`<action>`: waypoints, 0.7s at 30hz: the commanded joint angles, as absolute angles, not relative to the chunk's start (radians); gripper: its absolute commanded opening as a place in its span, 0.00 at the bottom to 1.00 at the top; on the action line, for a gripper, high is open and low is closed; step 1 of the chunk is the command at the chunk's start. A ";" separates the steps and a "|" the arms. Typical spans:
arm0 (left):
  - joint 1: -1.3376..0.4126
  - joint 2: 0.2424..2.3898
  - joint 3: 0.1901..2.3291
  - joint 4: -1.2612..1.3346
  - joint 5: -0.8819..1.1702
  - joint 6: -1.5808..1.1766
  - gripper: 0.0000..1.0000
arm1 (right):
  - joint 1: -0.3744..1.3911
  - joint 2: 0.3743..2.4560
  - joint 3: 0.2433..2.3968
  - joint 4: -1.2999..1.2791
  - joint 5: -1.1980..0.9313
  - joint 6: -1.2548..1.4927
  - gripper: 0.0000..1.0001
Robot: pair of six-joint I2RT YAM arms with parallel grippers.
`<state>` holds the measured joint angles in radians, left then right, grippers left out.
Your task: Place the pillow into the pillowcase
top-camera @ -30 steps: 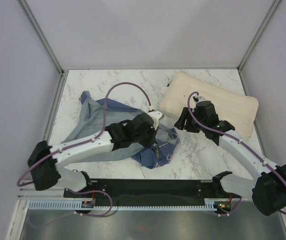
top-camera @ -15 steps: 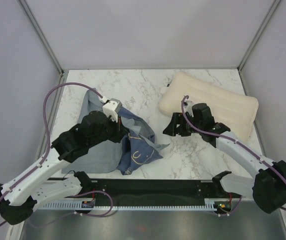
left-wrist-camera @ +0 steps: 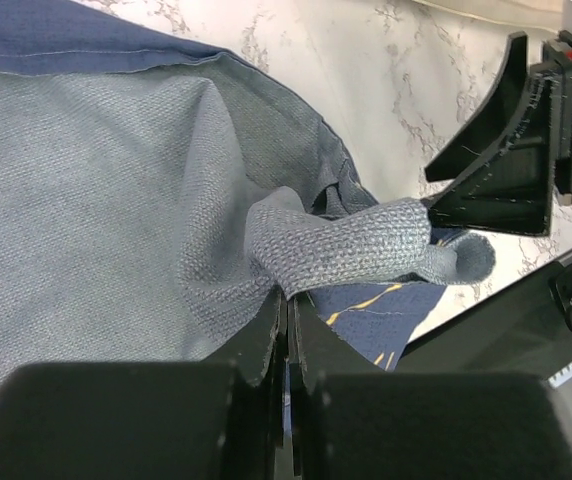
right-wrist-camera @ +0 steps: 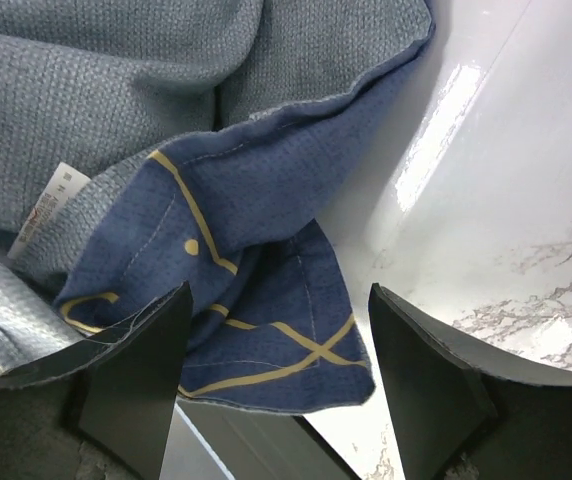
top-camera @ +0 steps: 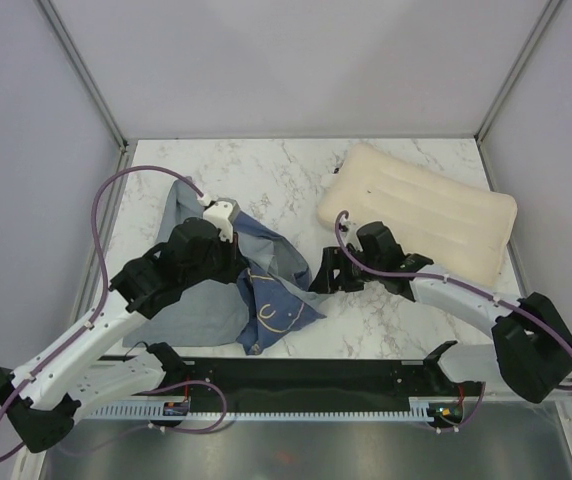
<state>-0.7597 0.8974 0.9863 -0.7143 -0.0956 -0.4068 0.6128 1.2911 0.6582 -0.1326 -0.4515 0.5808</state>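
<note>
Dark blue fish-print fabric pillowcase point(top-camera: 271, 300) is pinched by left end effector point(left-wrist-camera: 288, 305); its loose edge gets found right at 9 o'clock of the spread right end effector point(top-camera: 324, 272).

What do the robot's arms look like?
The left arm and right arm have white tubes with chunky black joints. A purple cable loops along each one. The left gripper and right gripper are black, with two flat wedge-shaped fingers.
</note>
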 commanded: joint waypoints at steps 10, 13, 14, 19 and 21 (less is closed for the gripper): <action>-0.661 0.868 0.986 -0.749 -0.097 -0.411 0.02 | 0.614 1.065 0.629 -0.155 -0.359 0.477 0.79; -0.652 0.857 0.982 -0.750 -0.098 -0.405 0.02 | 0.612 0.977 0.591 -0.103 -0.354 0.453 0.79; -0.649 0.856 0.982 -0.752 -0.097 -0.403 0.02 | 0.614 0.956 0.578 -0.088 -0.363 0.422 0.79; -0.643 0.853 0.980 -0.753 -0.074 -0.399 0.02 | 0.614 0.934 0.542 -0.055 -0.446 0.344 0.81; -0.641 0.845 0.985 -0.752 -0.057 -0.388 0.02 | 0.614 0.977 0.525 -0.019 -0.453 0.344 0.81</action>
<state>-0.6491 0.8669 0.9802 -0.7578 -0.0914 -0.4061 0.6125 0.9421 0.5495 -0.0917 -0.4164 0.4023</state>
